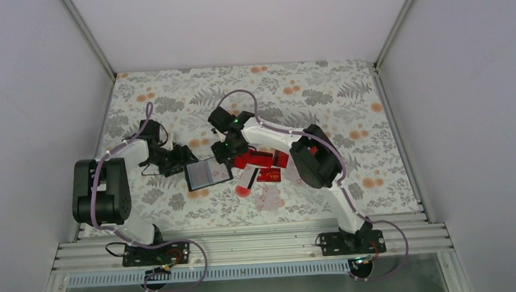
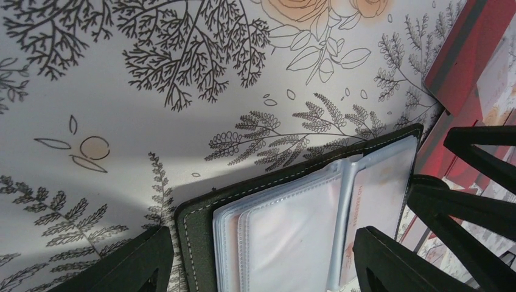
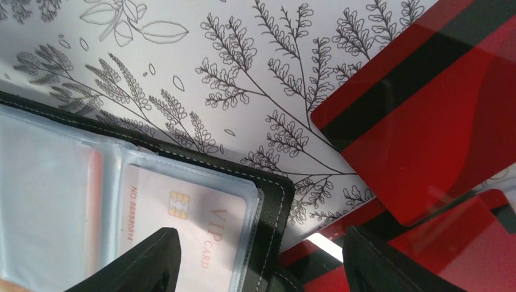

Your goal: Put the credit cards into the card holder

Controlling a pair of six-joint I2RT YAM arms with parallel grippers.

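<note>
The card holder (image 1: 207,173) lies open on the table, black with clear plastic sleeves (image 2: 292,231). One pale card marked VIP (image 3: 182,225) sits inside a sleeve on its right half. My left gripper (image 1: 183,159) (image 2: 263,237) is open, low over the holder's left half, one finger past its edge. My right gripper (image 1: 223,153) (image 3: 260,234) is open over the holder's right edge (image 3: 274,207). Loose red credit cards (image 1: 261,160) lie in an overlapping heap just right of the holder. One shows a black stripe (image 3: 426,121) and another gold lettering (image 1: 268,176).
A floral cloth (image 1: 320,101) covers the table. White walls close it in at the back and both sides, and an aluminium rail (image 1: 248,245) runs along the near edge. A small red round spot (image 1: 243,192) lies below the cards. The right gripper's fingers (image 2: 481,182) crowd the holder's right side.
</note>
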